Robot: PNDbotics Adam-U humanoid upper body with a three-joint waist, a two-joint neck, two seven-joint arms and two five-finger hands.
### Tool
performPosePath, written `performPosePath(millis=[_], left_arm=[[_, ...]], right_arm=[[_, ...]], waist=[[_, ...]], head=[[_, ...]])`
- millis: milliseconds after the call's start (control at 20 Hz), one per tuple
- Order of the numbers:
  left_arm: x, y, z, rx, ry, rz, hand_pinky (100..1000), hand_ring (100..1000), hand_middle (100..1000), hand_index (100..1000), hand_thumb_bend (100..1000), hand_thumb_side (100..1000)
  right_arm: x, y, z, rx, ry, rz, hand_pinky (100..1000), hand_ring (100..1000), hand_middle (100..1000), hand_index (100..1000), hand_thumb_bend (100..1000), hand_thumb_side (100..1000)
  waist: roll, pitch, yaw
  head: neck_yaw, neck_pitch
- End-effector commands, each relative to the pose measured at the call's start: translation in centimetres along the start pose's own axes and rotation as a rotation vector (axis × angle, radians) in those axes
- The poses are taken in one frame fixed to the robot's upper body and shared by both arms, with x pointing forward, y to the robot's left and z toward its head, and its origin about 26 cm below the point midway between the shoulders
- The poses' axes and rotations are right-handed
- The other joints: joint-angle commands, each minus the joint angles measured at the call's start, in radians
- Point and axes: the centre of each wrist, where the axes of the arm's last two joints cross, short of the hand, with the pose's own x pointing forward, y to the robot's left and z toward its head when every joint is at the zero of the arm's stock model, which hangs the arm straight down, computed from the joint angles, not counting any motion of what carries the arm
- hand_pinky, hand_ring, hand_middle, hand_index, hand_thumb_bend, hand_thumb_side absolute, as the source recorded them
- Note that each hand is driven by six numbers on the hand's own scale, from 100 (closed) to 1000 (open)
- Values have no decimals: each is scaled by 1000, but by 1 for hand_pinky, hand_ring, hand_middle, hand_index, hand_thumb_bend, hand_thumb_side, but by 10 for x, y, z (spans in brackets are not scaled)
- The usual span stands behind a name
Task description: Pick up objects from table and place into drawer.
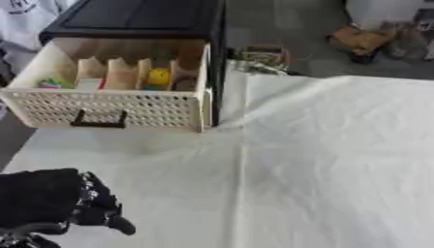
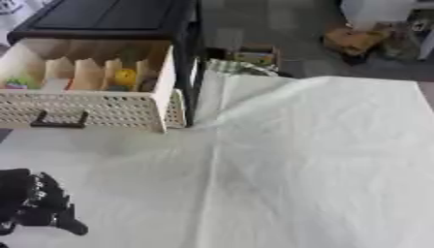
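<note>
Moving at the lower left, the left robot hand has curled fingers holding nothing. Above it, the drawer stands pulled open, small coloured objects between its dividers; white-covered counter spreads rightward.

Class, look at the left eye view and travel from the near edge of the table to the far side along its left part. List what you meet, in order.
Left hand at the near corner → bare white table cover → black handle on the perforated drawer front → open drawer holding a yellow object → black cabinet top.
</note>
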Motion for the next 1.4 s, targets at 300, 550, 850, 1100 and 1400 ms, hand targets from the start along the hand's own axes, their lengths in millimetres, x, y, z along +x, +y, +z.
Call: performPosePath(millis=[300, 550, 850, 1100, 1400], left_arm=[[-5, 19, 8, -57, 138, -25, 331, 532, 553, 878, 105, 408], [-6, 23, 11, -65, 212, 39, 328, 530, 559, 894, 105, 408], [-9, 31, 12, -69, 274, 123, 319, 520, 552, 891, 105, 408], [-12, 40, 15, -50, 329, 174, 313, 512, 545, 877, 105, 408], [-15, 50, 18, -19, 389, 200, 309, 508, 542, 872, 105, 408]], right_arm=[[5, -5, -2, -1, -63, 3, 786, 710, 378, 811, 357, 1000], [5, -6, -1, -10, -59, 4, 784, 706, 375, 808, 358, 1000], [4, -7, -1, -22, -60, 1, 782, 704, 374, 804, 357, 1000], [5, -7, -2, -34, -67, -1, 782, 704, 377, 803, 357, 1000], [5, -8, -2, -37, -74, 0, 781, 702, 374, 801, 361, 1000]], waist=[[7, -8, -7], [10, -2, -12], [10, 5, -22], [10, 10, -27], [11, 19, -35]], head=[[22, -17], [25, -25], [29, -34], [28, -41], [25, -53]])
